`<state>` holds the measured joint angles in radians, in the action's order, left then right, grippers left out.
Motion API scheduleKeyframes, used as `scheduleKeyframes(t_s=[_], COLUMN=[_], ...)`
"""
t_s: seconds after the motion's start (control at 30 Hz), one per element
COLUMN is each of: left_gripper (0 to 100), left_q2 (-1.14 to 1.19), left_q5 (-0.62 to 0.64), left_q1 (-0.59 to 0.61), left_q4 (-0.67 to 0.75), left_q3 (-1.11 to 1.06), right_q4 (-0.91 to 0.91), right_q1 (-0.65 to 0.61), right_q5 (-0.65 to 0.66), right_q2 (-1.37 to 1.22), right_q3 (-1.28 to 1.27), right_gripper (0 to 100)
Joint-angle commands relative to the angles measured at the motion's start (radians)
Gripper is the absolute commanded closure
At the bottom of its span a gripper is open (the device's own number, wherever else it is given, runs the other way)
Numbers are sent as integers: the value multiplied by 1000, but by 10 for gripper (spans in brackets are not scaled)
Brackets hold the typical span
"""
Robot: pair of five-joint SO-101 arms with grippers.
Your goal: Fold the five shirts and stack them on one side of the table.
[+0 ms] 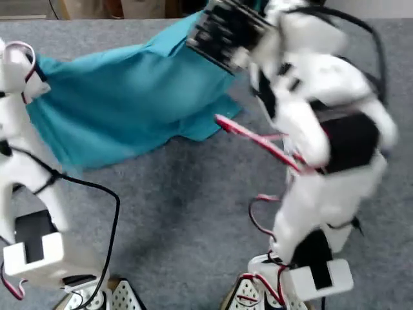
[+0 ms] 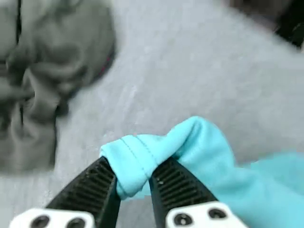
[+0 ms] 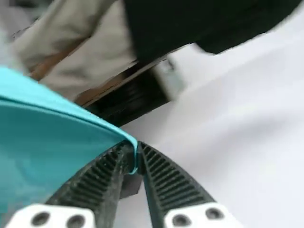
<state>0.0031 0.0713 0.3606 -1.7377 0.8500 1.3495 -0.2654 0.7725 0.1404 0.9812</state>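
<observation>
**While two tools pinch it, a thin teal fabric shirt (image 1: 129, 103) spans the grey bench (image 1: 193, 213)**

Since each arm holds an opposite edge, the shirt stretches between them, probably to flatten it for folding. The left tool (image 2: 133, 173) is clamped on a bunched hem; the right tool (image 3: 133, 154) nips a thin, taut edge raised at the far side. Smooth and limp, the cloth trails onto the bench.

Grey felt-covered table (image 1: 193, 213), tan objects (image 1: 129, 8) beyond its far edge.
</observation>
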Motion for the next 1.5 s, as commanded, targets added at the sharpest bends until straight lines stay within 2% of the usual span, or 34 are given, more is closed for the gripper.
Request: scheduleKeyframes(t_s=[0.0, 0.1, 0.23, 0.37, 0.57, 0.7, 0.83, 0.97, 1.1, 1.27, 1.33, 1.47], left_gripper=[982, 982, 982, 982, 982, 982, 982, 982, 943, 712, 712, 715], left_q2=[-68, -116, -194, -305, -516, -688, -763, -684, -524, -259, -150, 58], left_q5=[15, 123, 75, 6, -80, -176, -261, -293, -290, -265, -258, -259], left_q1=[2, 58, 3, -48, -63, -63, -57, -32, -5, 3, 17, 35], left_q4=[-23, -21, -21, -21, -21, -21, -18, 147, 305, 377, 370, 259], left_q3=[232, 338, 391, 310, -80, -440, -821, -1145, -1250, -1178, -1086, -842], right_q4=[2, 2, 6, 8, 49, 89, 123, 114, 6, -313, -437, -621], right_q1=[65, 104, 113, 113, 111, 108, 105, 85, 35, 12, 10, 13], right_q5=[-77, -114, -117, -114, -114, -109, -107, -106, -110, -133, -166, -210], right_q2=[71, 114, 179, 262, 354, 377, 374, 372, 372, 372, 372, 358], right_q3=[114, 202, 272, 275, 186, 102, -7, -228, -572, -1081, -1253, -1498], right_gripper=[997, 997, 997, 997, 997, 997, 997, 997, 997, 997, 997, 997])
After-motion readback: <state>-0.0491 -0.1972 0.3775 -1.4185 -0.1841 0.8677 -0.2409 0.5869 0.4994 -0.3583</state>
